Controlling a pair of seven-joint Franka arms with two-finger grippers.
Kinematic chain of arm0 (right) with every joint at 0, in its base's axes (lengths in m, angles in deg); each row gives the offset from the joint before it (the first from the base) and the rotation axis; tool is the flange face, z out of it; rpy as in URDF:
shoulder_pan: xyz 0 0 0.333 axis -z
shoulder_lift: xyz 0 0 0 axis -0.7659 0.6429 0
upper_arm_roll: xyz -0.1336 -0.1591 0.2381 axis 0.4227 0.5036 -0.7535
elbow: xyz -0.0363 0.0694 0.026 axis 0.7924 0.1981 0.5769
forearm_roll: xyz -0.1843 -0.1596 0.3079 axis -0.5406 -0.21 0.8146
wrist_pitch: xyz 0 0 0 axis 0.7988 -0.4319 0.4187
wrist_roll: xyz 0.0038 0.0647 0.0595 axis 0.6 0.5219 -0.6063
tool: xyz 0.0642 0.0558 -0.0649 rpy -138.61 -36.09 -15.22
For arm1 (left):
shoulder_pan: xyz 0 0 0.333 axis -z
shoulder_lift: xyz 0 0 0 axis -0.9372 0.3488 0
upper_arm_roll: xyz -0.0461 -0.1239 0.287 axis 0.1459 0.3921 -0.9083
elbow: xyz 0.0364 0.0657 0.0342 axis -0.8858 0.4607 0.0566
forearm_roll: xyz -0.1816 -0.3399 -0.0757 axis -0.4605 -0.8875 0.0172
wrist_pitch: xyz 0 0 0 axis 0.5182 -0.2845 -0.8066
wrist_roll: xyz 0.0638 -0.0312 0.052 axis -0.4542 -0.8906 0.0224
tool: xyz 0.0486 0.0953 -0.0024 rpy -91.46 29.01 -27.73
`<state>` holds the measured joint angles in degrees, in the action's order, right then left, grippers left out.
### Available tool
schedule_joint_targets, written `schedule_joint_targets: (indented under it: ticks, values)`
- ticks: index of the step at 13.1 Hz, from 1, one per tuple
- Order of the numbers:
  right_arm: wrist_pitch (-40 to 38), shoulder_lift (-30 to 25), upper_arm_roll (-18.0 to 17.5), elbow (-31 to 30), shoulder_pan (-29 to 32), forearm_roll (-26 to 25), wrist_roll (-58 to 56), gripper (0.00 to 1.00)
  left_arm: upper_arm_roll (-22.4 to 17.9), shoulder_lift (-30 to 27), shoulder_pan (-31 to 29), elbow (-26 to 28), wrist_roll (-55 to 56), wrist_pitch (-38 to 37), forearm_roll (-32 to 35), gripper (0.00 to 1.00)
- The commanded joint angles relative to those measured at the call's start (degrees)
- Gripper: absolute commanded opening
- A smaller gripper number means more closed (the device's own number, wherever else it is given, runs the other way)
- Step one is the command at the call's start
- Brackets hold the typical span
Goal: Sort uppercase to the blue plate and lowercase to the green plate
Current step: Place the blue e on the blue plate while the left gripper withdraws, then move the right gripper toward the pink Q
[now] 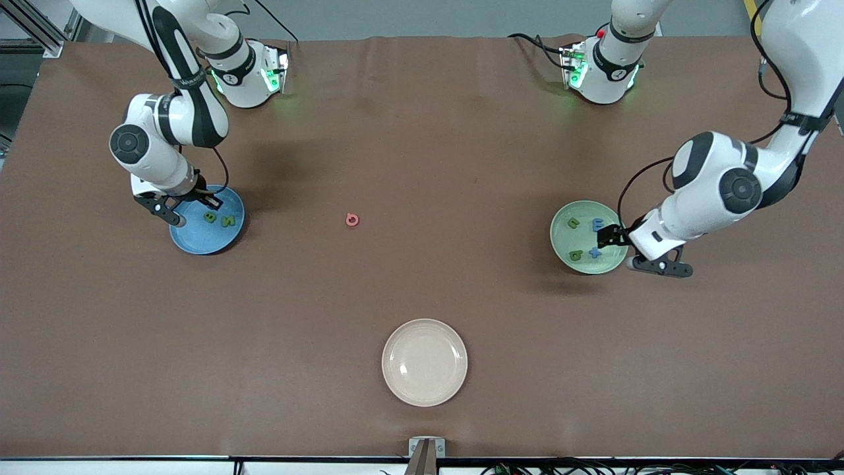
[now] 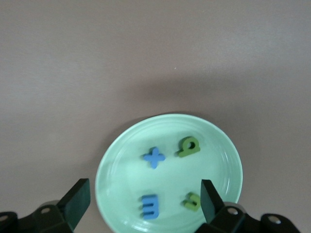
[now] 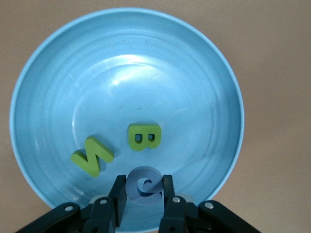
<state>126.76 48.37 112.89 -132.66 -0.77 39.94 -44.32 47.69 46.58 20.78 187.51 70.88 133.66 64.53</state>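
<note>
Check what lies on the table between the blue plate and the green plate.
Only the red-pink ring-shaped letter lies on the brown cloth between the blue plate and green plate; the rest is bare. The front view shows this.

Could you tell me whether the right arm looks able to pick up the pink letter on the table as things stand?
Probably not yet: the right tool is shut on a blue letter over the blue plate. The pink letter itself lies unobstructed.
</note>
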Motion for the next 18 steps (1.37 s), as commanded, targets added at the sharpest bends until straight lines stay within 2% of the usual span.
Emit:
schedule_joint_targets:
  ticks: [1, 3, 5, 6, 8, 9, 11, 15, 18]
  values:
    - [0.6, -2.6, -0.1, -1.6, 0.4, -0.7, -0.1, 0.02, -2.8, -10.4, 0.1, 3.4, -8.4, -1.1, -9.0, 1.0]
    - [0.3, -2.4, -0.2, -1.6, 0.1, -0.7, -0.1, 0.02, -5.3, -14.3, 0.0, 3.0, -13.7, -3.7, -14.1, 1.0]
    - [0.2, -2.3, -0.2, -1.6, 0.0, -0.7, -0.1, 0.05, -7.6, -16.7, -0.2, 0.7, -14.8, -9.6, -15.3, 1.0]
    - [-0.1, -2.3, -0.2, -1.6, -0.1, -0.6, -0.1, 0.16, -7.9, -18.5, -0.3, -0.2, -14.8, -11.0, -15.2, 1.0]
    - [-0.2, -2.3, -0.2, -1.6, -0.4, -0.7, -0.1, 0.68, -9.0, -22.5, -0.3, -2.5, -14.3, -11.9, -15.4, 1.0]
    - [-0.2, -2.3, -0.2, -1.6, -0.4, -0.6, -0.1, 0.84, -9.1, -23.3, -0.3, -5.0, -14.3, -13.9, -15.4, 1.0]
    - [-0.3, -2.3, -0.3, -1.6, -0.5, -0.6, -0.1, 1.0, -9.1, -23.2, -0.3, -12.6, -13.8, -20.4, -15.4, 1.0]
    - [-5.3, -3.1, -0.9, 1.7, -1.0, -0.2, 0.5, 1.0, -9.1, -23.1, -0.3, -24.1, -13.7, -26.3, -15.4, 1.0]
    - [-9.2, -3.1, -0.9, 5.2, -5.2, 6.1, 1.7, 1.0, -9.1, -22.0, -0.4, -31.3, -13.7, -30.1, -15.5, 1.0]
